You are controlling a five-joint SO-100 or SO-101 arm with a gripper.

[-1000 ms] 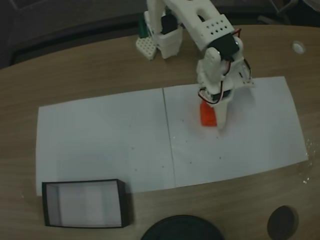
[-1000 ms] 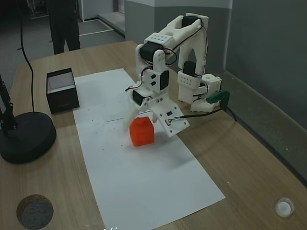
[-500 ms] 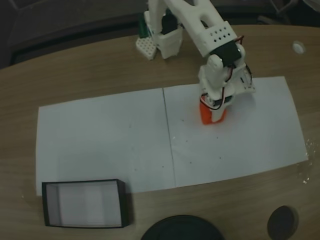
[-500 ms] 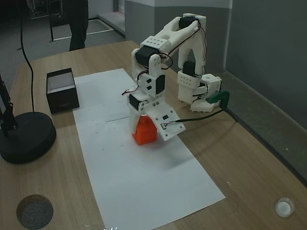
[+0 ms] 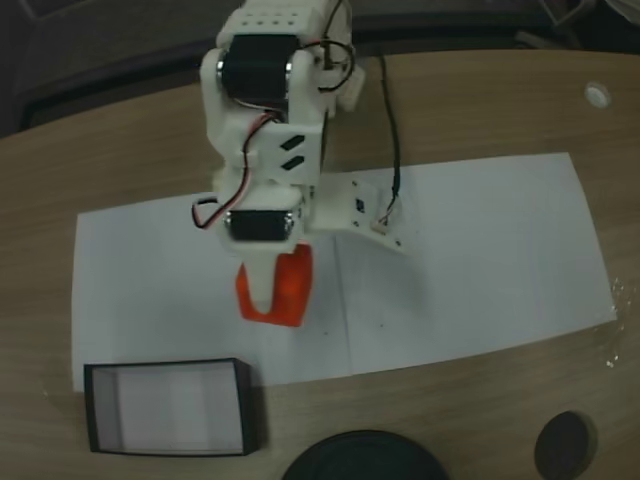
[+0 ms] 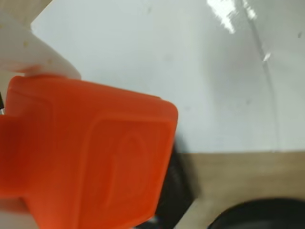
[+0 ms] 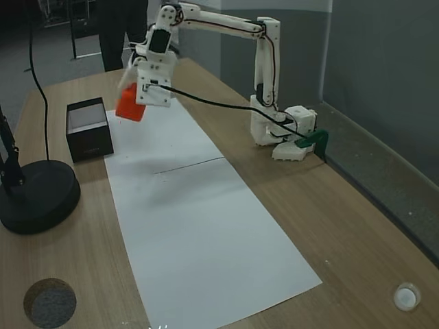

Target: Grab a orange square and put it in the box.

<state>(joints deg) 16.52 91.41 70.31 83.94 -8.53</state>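
Clamped on the orange square (image 5: 283, 290), the gripper (image 5: 270, 298) holds it in the air above the white paper sheets (image 5: 470, 260), short of the box (image 5: 168, 407). In a fixed view the raised block (image 7: 129, 105) hangs just beside the box (image 7: 89, 129), off the wooden table (image 7: 343, 226). In the wrist view the orange square (image 6: 90, 152) sits against a white finger (image 6: 28, 47)

Overhead, oblique side, close wrist views
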